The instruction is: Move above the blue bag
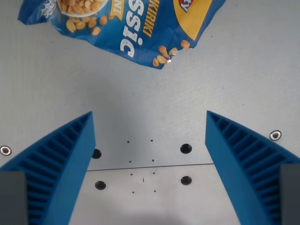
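The blue bag (126,23) lies flat on the grey table (42,84) at the top of the wrist view, cut off by the upper edge. Its printing reads sideways in this view: white lettering, a yellow panel toward the wrist view's right, and pictured peanuts on the left part and near the lower edge. The bag's lower edge runs at a slant, and a small torn or crinkled spot shows silver at its lowest corner.

Below the bag is a stretch of bare table, then a thin dark seam (150,167) running across the surface, with four dark holes (186,148) and several small specks around it. Two round metal fasteners (275,135) sit near the left and right edges.

The gripper (149,117) is spread wide, holding nothing. Its two blue ribbed fingers (61,159) rise from the lower corners, well apart from each other. Both fingertips stand clear of the bag, which sits beyond them, not between them.
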Motion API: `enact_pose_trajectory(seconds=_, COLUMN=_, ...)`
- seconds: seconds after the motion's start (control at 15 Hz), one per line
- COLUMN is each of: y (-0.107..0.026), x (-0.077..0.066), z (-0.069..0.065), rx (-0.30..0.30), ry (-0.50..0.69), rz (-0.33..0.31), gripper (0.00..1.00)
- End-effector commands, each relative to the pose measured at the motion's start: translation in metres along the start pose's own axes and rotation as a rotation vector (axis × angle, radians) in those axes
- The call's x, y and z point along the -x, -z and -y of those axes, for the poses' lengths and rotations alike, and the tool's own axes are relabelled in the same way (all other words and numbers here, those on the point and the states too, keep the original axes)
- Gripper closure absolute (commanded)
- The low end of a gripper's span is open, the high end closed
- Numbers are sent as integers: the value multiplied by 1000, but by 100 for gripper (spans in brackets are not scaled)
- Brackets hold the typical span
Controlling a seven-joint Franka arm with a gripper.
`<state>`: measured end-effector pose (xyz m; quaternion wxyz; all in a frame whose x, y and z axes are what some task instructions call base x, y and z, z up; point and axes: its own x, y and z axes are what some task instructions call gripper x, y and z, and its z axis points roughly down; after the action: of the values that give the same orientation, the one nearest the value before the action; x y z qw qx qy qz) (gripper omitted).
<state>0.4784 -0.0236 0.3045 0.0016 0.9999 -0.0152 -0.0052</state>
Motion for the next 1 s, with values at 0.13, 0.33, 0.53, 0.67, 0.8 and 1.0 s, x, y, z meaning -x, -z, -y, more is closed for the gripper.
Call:
enact_pose_trajectory(seconds=0.13, y=2, x=0, z=0, rx=0, ry=0, rz=-4, gripper=0)
enact_pose_trajectory(seconds=0.33, y=2, x=0, z=0, rx=0, ry=0, rz=-4, gripper=0)
enact_pose_trajectory(seconds=0.53, y=1, x=-2, z=0, rx=0, ry=3, rz=-5, gripper=0)
enact_pose_trajectory(seconds=0.67, y=-1, x=-3, z=0, rx=0, ry=5, rz=-8, gripper=0)
enact_pose_trajectory(seconds=0.8, y=-3, x=-6, z=0, rx=0, ry=7, rz=-11, gripper=0)
enact_pose_trajectory(seconds=1.0, y=-8, x=-12, z=1, rx=0, ry=14, rz=-10, gripper=0)
